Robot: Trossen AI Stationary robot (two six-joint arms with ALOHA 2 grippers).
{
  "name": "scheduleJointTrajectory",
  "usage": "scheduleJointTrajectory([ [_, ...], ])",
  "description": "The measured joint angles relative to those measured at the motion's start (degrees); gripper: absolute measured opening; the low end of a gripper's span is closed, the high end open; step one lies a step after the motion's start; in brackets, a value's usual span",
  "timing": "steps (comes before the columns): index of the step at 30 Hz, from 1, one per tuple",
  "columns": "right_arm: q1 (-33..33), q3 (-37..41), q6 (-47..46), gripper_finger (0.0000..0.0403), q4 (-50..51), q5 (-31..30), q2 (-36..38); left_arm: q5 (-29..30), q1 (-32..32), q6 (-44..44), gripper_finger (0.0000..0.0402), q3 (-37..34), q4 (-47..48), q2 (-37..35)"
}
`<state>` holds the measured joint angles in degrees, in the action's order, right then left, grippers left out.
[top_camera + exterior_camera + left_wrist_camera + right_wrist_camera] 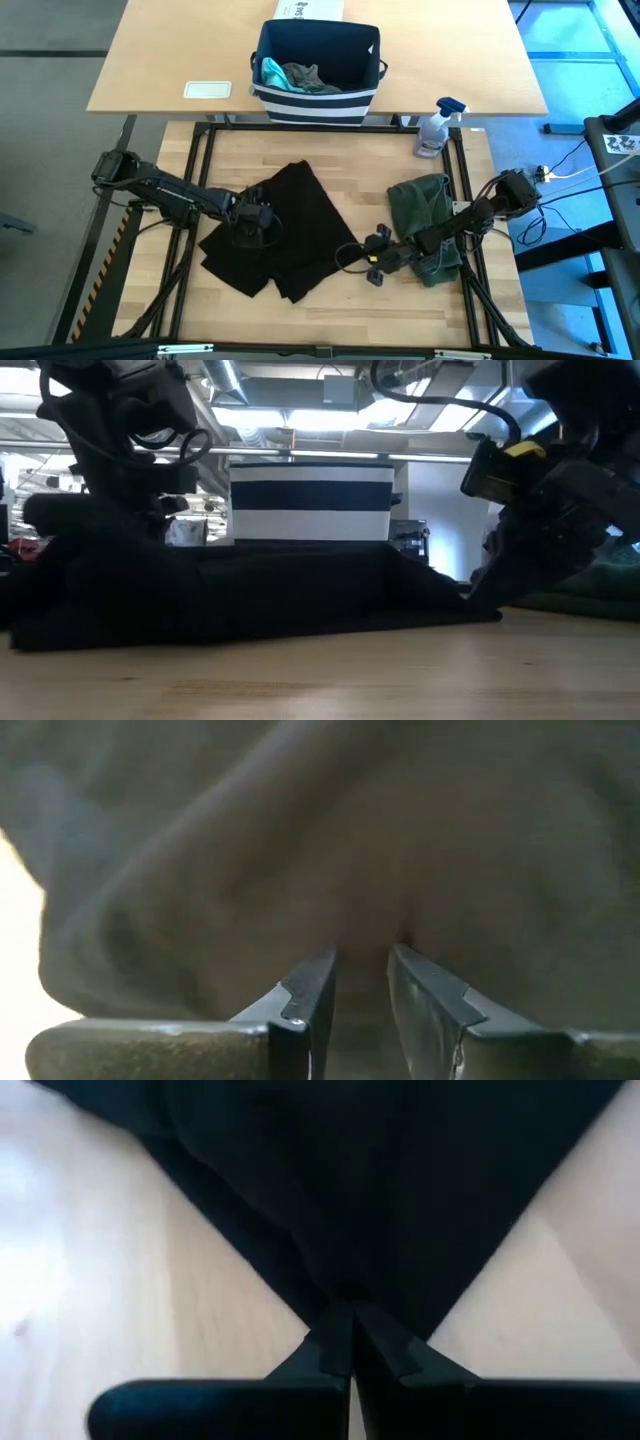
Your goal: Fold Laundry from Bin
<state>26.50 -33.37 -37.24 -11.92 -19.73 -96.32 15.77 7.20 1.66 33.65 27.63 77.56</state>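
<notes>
The laundry is spread over two places. One big black T-shirt [290, 230] lies crumpled in the middle of the wooden surface [330, 300]. One olive-green piece [422, 200] lies in a heap near the right edge of that surface. Two more pieces, a teal piece [270, 72] and a grey piece [308, 78], sit inside the bin [318, 98].

The bin is dark blue with white stripes round its bottom. It stands on a second, lighter surface [160, 60] at the far side, well away from both arms.

The left tool [247, 222] sits on the left part of the black T-shirt. Its two fingers [305, 1005] stand a little way apart, with a narrow gap, and cloth is bunched right at their tips. It looks like it is not pinching the black T-shirt.

The right tool [372, 266] is down at the right corner of the black T-shirt. Its fingers [330, 1345] are pressed tight together, with a point of the black cloth going in between their tips. So it grips that corner. The right arm reaches across the olive-green piece to get there.

One spray bottle [437, 128] with a blue top stands at the far right corner of the wooden surface. One small white thing [208, 90] lies flat on the lighter surface, to the left of the bin. One white box [306, 9] sits just behind the bin.

There are two arms, two tools, one bin and four pieces of cloth in sight.
</notes>
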Motion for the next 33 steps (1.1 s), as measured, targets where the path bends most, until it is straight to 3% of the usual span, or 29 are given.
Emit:
scheduleJointTrajectory([
  [7,-0.7,0.1,-0.5,0.0005,1.8,-2.8,-0.1,-4.6,3.2,4.9,0.0092,0.0,0.2,0.0],
  [18,-7.3,0.2,-6.1,0.0005,6.5,-4.0,1.3,-11.4,10.3,17.5,0.0091,0.0,1.9,0.0],
  [27,-15.8,0.5,-6.1,0.0005,22.3,-7.3,9.3,-16.1,16.7,25.0,0.0091,0.1,-3.1,0.0],
  [33,-16.6,0.5,-6.0,0.0005,27.2,-5.5,15.7,-11.0,20.0,22.7,0.0091,5.4,0.9,0.0],
])
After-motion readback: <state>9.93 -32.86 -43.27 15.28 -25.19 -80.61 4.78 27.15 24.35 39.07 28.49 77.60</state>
